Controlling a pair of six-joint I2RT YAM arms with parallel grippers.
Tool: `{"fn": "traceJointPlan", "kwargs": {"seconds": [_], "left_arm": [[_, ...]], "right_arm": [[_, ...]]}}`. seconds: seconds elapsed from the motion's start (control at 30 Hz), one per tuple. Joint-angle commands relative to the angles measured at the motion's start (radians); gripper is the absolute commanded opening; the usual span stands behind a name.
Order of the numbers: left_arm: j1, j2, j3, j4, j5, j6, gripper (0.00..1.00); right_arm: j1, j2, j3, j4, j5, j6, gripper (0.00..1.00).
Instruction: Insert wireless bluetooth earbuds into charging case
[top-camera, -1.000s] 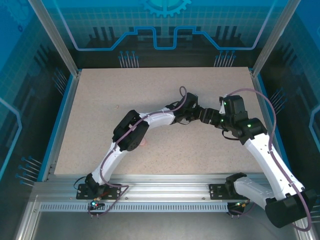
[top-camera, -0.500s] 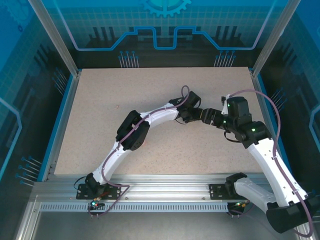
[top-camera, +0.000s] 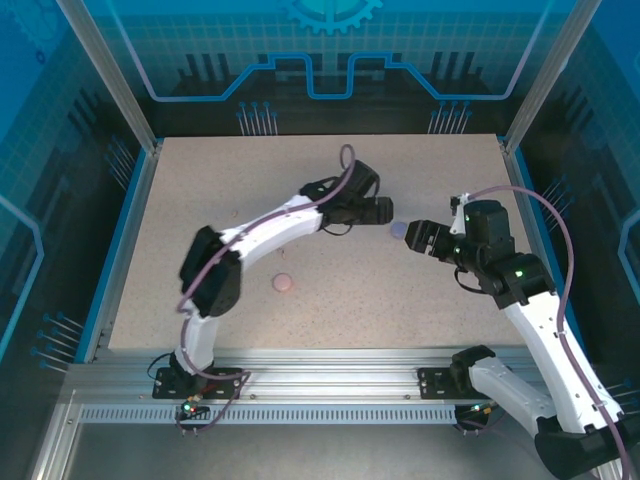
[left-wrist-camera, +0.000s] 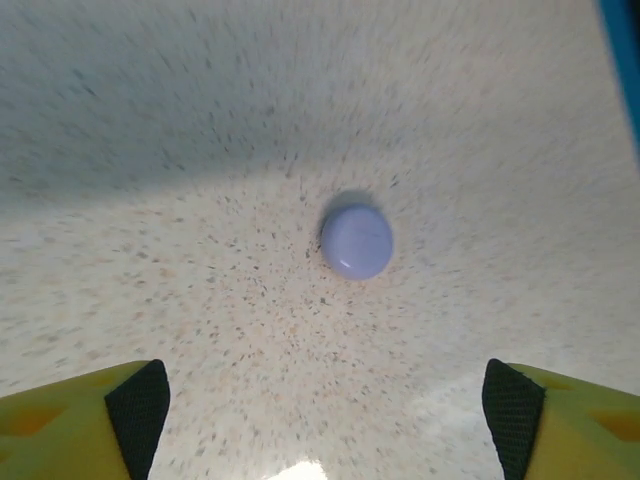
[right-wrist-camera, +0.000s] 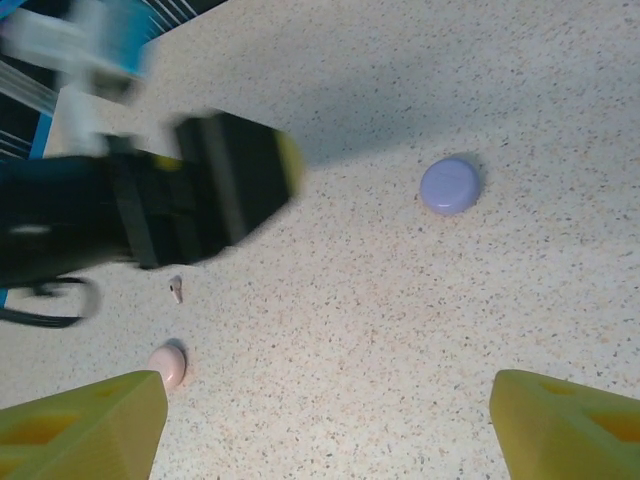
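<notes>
Probably light and slick, the earbud near the pink case wants a stem pinch (left gripper and right gripper gape empty).

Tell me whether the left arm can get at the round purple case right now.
Probably yes: the left gripper has its jaws open and faces the purple case, with bare table between them and nothing in the way.

arms: white shells, black joints | cables: purple | fingers — yellow
</notes>
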Motion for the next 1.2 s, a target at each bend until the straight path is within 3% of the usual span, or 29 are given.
{"fn": "traceJointPlan", "kwargs": {"seconds": [0.0,0.03,0.2,0.33,0.47,0.57,0.7,1.17], "left_arm": [[0.015,-0.179,-0.147,0.084,-0.074,0.088,0.92],[0.019,-0.231,-0.2,0.108,-0.089,0.096,0.98],[0.075,-0.437,-0.42,0.176,-0.096,0.088,0.99],[0.143,-0.573,-0.59,0.268,-0.076,0.096,0.99],[0.258,-0.68,-0.719,0.331,-0.048,0.041,0.99],[0.362,-0.747,-0.811,0.377,-0.031,-0.076,0.99],[0.485,-0.805,-0.88,0.411,0.027,-0.166,0.99],[0.776,-0.821,-0.887,0.351,0.116,-0.171,0.99]], "right_arm": [[0.013,0.02,-0.033,0.006,-0.031,0.01,0.86],[0.027,0.032,-0.038,0.006,-0.028,0.016,0.87],[0.141,0.09,-0.06,0.027,0.019,0.082,0.87],[0.288,0.173,-0.056,0.051,0.1,0.172,0.88],[0.42,0.3,-0.029,0.089,0.16,0.276,0.88],[0.502,0.433,0.036,0.084,0.198,0.337,0.89],[0.589,0.623,0.174,0.042,0.234,0.417,0.92],[0.732,1.339,0.922,-0.252,0.173,0.605,0.91]]}}
